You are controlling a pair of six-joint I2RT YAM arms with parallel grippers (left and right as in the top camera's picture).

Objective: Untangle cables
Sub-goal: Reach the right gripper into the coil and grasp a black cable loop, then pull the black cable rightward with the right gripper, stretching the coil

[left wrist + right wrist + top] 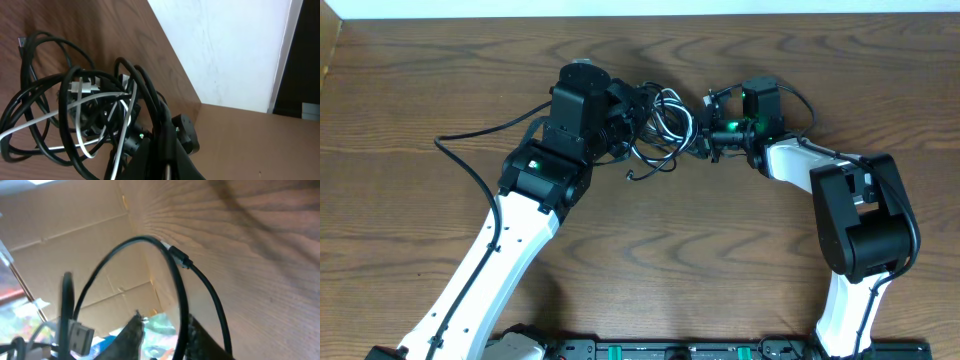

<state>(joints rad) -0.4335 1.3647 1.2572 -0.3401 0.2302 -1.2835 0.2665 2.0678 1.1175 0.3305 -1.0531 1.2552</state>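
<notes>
Brown wood-grain table is filling the overhead view, with a pale strip running along its 12 o'clock edge. In the left wrist view a white wall is rising behind the table, with a dark panel standing at 3 o'clock. In the right wrist view creased cardboard is standing at 9 o'clock.

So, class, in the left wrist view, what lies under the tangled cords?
Brown wooden table shows through the loops of black cord and white cord. The dense knot covers the patch directly beneath.
</notes>
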